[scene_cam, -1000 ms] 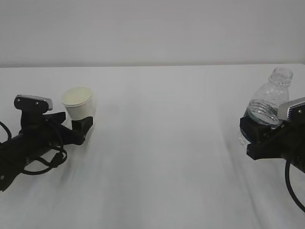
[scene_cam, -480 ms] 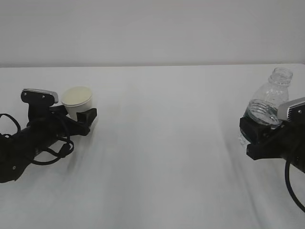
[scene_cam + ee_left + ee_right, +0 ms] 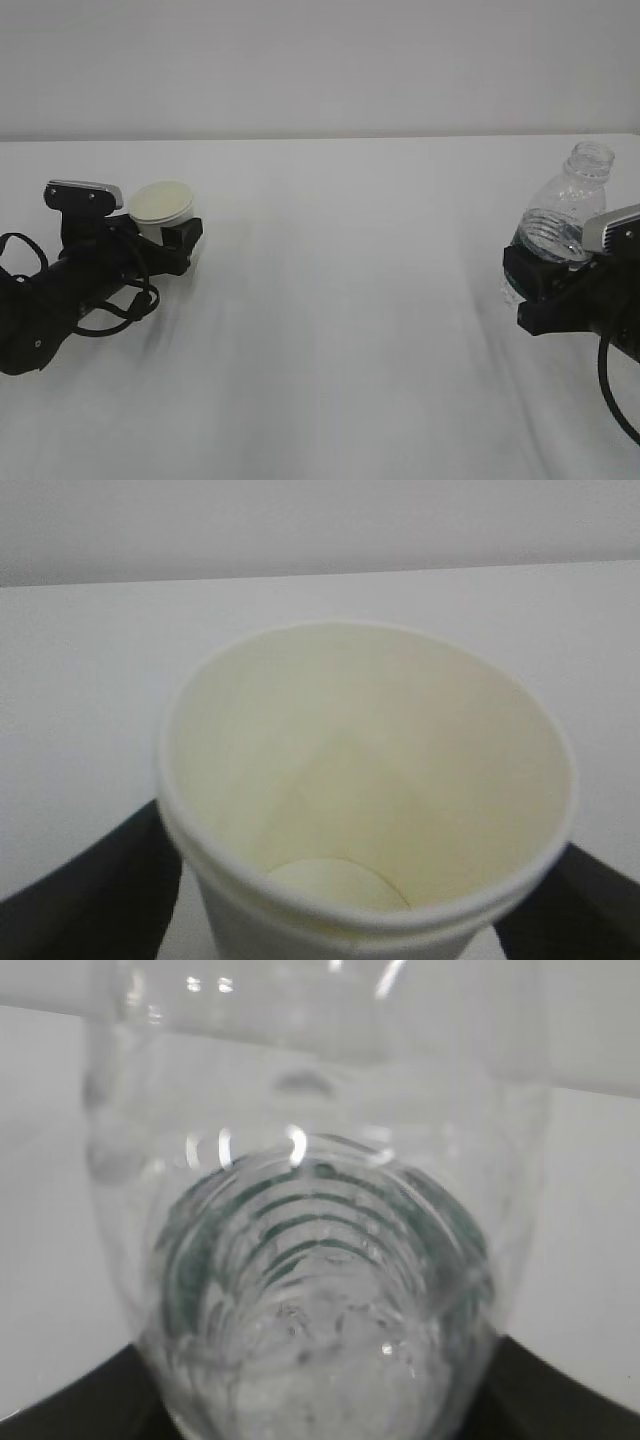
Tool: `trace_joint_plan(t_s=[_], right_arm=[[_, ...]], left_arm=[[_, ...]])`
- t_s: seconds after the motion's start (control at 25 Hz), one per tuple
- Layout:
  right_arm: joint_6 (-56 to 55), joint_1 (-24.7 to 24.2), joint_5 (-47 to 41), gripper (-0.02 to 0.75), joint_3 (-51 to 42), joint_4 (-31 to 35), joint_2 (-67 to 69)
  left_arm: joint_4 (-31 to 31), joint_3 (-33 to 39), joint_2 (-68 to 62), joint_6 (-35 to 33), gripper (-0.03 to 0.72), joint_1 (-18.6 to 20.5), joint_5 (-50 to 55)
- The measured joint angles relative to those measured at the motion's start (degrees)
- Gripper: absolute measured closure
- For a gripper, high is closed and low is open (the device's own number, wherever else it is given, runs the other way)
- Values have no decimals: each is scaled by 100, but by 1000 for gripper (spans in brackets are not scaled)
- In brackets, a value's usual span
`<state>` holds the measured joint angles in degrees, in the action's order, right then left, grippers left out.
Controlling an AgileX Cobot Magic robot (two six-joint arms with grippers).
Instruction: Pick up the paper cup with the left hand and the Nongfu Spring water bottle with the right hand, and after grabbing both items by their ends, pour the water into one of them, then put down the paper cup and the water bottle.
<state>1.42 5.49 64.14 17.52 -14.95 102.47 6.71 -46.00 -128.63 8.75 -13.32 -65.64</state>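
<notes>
since a second earlier the left arm had shifted in around the cup [image 3: 160, 209], its wrist block riding a little higher and farther right, the cup sitting deeper between the fingers; the right side had not changed.

on the left of the counter [image 3: 340, 300] the cup stood upright near the far edge, the left claw [image 3: 165, 237] spread wide with a black finger [image 3: 90, 880] on either side of its lower wall. whether the pads already touched the paper could not be told. the cup was thin white paper with a rolled rim and a cream inside, tapering to a small round base, and the wrist view showed it empty. it would likely be very light and easy to crush or tip, so a low, gentle hold just firm enough to stop slipping seemed right.

on the right the bottle [image 3: 562, 222] leaned a little, its capless neck up, with the right claw [image 3: 535, 275] clamped on its lower body. it was clear ribbed plastic with a dark green band, water [image 3: 320, 1360] showing through the wall. it would likely be heavier than the cup, smooth and somewhat springy; squeezing hard could push water out of the open neck, so the ribbed lower part was the sensible place to hold.
</notes>
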Motion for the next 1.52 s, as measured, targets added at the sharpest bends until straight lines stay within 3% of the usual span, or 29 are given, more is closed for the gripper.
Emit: trace_joint_plan(t_s=[0.36,0.68,0.96,1.52], right_arm=[[0,0,0,330,0,0,0],[0,0,0,331,0,-4,0],[0,0,0,331,0,-4,0],[0,0,0,332,0,-4,0]], left_arm=[[-23,-43,-27,0,22,0,0],[-35,-43,-27,0,179,0,0],[10,-50,-27,0,205,0,0],[1316,-50,213,0,214,0,1]])
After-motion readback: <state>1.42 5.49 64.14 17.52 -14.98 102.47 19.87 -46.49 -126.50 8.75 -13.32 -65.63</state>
